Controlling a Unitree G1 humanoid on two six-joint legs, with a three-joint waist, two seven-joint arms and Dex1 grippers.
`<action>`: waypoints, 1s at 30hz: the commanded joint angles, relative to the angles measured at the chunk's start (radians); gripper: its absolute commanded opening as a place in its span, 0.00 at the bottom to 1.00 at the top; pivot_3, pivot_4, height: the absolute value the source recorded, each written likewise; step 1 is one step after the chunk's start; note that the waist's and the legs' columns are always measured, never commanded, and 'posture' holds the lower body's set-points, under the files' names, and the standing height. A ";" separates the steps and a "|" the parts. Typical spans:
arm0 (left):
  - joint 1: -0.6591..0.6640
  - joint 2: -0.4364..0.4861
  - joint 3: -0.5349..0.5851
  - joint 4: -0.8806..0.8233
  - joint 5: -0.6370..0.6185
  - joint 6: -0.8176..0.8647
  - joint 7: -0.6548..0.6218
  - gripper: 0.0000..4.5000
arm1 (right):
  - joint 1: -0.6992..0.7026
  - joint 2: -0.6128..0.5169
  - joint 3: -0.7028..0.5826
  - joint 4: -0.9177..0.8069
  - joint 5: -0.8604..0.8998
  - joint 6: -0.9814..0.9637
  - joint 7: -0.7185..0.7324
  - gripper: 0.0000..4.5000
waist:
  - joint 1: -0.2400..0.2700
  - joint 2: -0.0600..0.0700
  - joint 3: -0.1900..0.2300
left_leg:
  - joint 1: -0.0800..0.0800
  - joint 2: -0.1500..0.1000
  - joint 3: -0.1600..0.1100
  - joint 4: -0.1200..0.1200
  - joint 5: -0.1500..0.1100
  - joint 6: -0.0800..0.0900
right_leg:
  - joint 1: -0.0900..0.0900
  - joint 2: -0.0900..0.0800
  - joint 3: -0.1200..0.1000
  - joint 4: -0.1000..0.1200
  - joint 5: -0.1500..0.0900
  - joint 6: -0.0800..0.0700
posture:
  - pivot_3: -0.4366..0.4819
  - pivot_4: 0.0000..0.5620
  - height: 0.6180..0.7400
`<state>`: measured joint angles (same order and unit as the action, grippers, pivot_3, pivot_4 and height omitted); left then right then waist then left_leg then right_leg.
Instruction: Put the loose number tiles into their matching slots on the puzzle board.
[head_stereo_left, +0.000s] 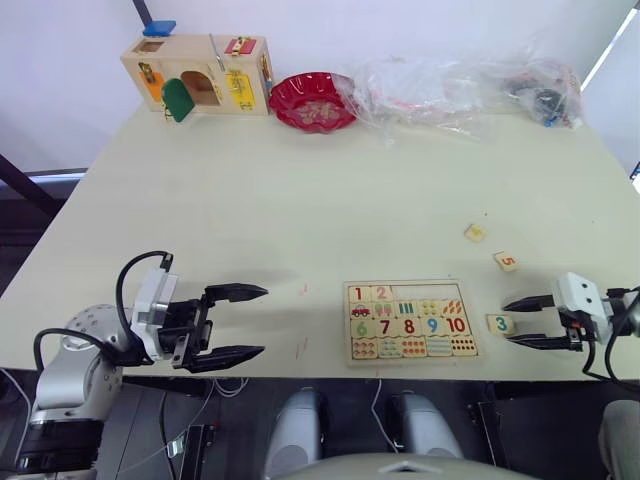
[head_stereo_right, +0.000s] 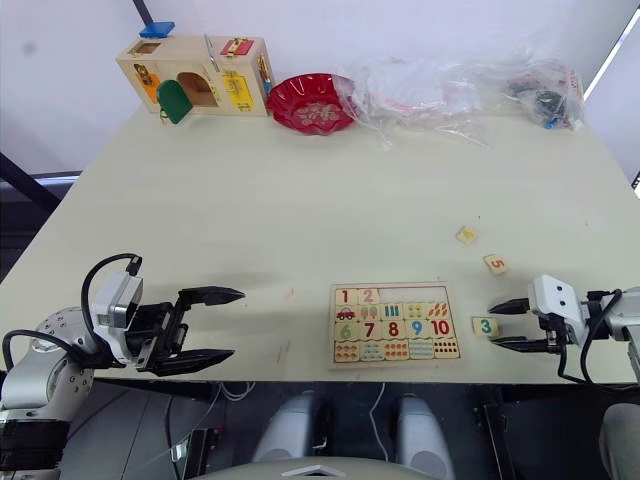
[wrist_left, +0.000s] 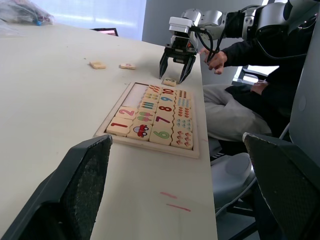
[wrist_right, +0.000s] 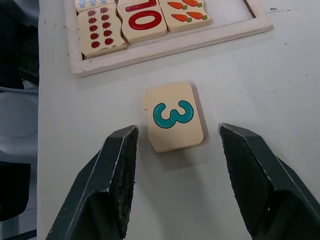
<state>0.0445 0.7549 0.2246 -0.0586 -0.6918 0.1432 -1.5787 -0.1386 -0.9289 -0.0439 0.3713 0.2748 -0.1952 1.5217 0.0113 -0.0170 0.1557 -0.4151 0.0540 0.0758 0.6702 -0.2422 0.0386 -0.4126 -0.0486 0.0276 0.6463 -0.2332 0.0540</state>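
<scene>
Lining up the spread right tool (wrist_right: 172, 150) around the 3 tile (wrist_right: 173, 118) at lower right; a skewed pinch might flick it off the counter (head_stereo_left: 300, 200).

Robot test lab — toy-strewn worktable (head_stereo_left: 300, 200), seated person (wrist_left: 250, 65) beside it.

Readable digits on the puzzle board and loose tiles

The puzzle board (head_stereo_left: 411, 320) shows 1 and 2 in its top row and large 6, 7, 8, 9, 10 in the third row. A loose tile (wrist_right: 173, 117) on the table beside the board bears a teal 3. Another loose tile (head_stereo_left: 506, 262) farther back bears a 5. The third loose tile (head_stereo_left: 475, 233) cannot be read.
</scene>
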 joint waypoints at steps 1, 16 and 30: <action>-0.002 0.016 0.005 -0.027 -0.005 -0.004 -0.019 1.00 | -0.009 0.004 0.003 0.008 -0.006 -0.012 -0.003 0.60 | 0.000 0.000 0.000 | 0.000 0.000 0.000 0.000 0.000 0.000 | 0.000 0.000 0.000 0.000 0.000 0.000 | 0.48 0.27 1.00; 0.005 -0.002 0.015 -0.027 -0.010 -0.024 -0.013 1.00 | -0.022 0.021 0.009 0.013 -0.005 -0.012 -0.009 0.60 | -0.007 0.000 0.000 | 0.001 0.000 -0.001 0.000 0.000 0.000 | 0.000 0.000 0.000 0.001 0.000 0.000 | 0.48 0.27 1.00; 0.028 -0.017 0.023 -0.021 -0.017 -0.043 -0.014 1.00 | -0.036 0.030 0.015 0.025 -0.006 -0.011 -0.005 0.48 | -0.022 0.000 0.000 | 0.001 0.001 -0.001 0.000 0.000 0.000 | 0.001 0.000 0.000 0.001 0.000 0.000 | 0.48 0.27 1.00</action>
<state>0.0699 0.7389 0.2252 -0.0593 -0.6918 0.1186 -1.5776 -0.1681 -0.8999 -0.0343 0.3947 0.2743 -0.2028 1.5152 -0.0104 -0.0172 0.1556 -0.4145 0.0546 0.0744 0.6704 -0.2422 0.0385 -0.4121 -0.0484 0.0277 0.6471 -0.2331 0.0537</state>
